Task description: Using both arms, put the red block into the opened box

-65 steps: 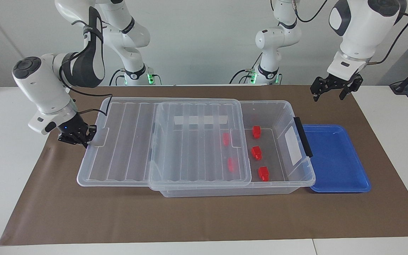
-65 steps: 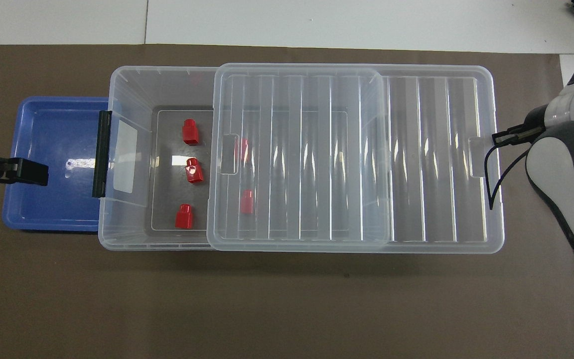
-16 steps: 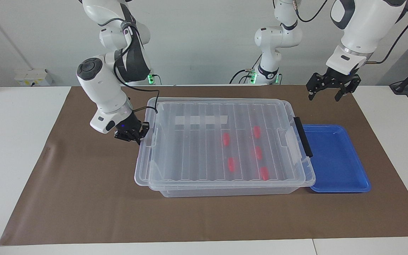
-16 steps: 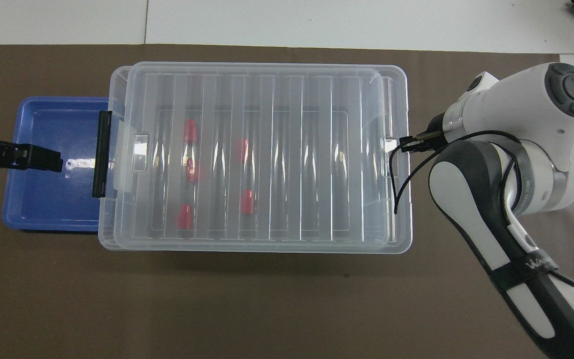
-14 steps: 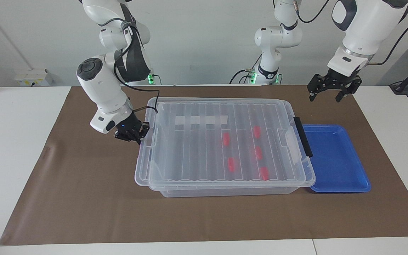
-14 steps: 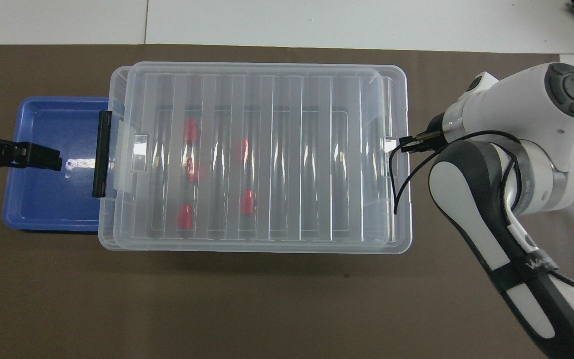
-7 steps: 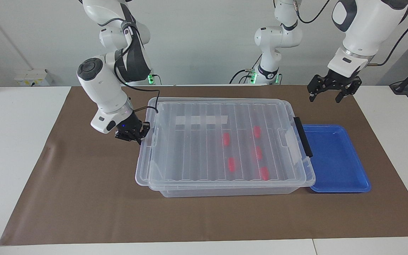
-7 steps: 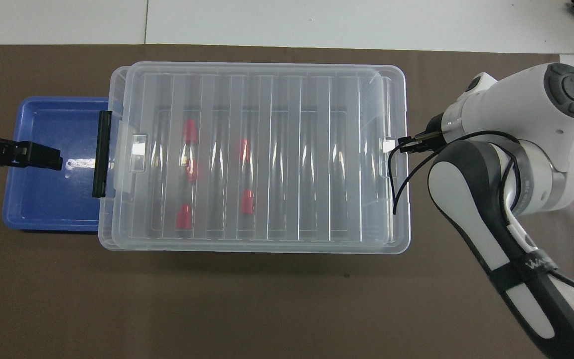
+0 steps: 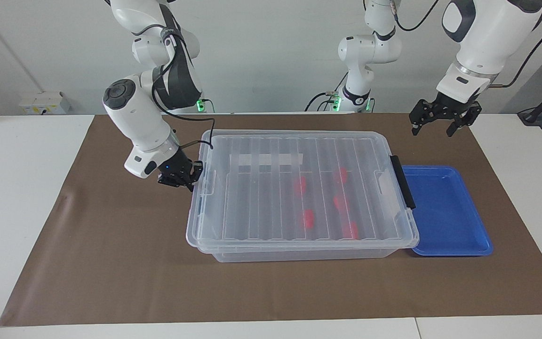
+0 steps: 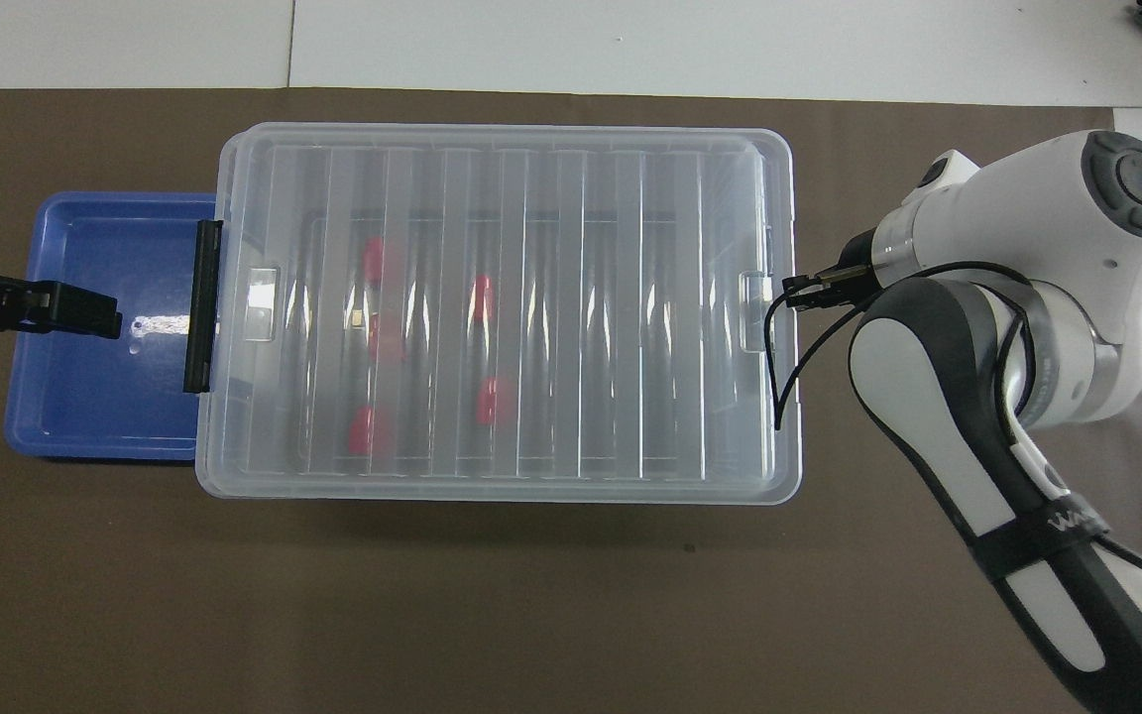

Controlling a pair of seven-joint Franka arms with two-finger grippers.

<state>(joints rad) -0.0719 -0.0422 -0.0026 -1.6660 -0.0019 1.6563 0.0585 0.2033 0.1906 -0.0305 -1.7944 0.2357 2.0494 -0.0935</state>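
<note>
Right gripper (image 9: pixel 184 180) pinched shut on the lid (image 9: pixel 299 188) tab at its end of the box (image 9: pixel 299 252); lid covers box.
Five red blocks (image 9: pixel 307 219) lie inside; left gripper (image 9: pixel 438 123), open and empty, waits above the blue tray (image 9: pixel 445 212); best kept level while seating the lid squarely.

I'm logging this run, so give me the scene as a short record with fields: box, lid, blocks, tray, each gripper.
box: clear bin on the brown mat
lid: ribbed lid covers the whole box
red blocks: five, inside under the lid, e.g.
blue tray: beside the box's black handle, holds nothing
right gripper: shut on the lid's end tab
left gripper: open, raised, waiting
</note>
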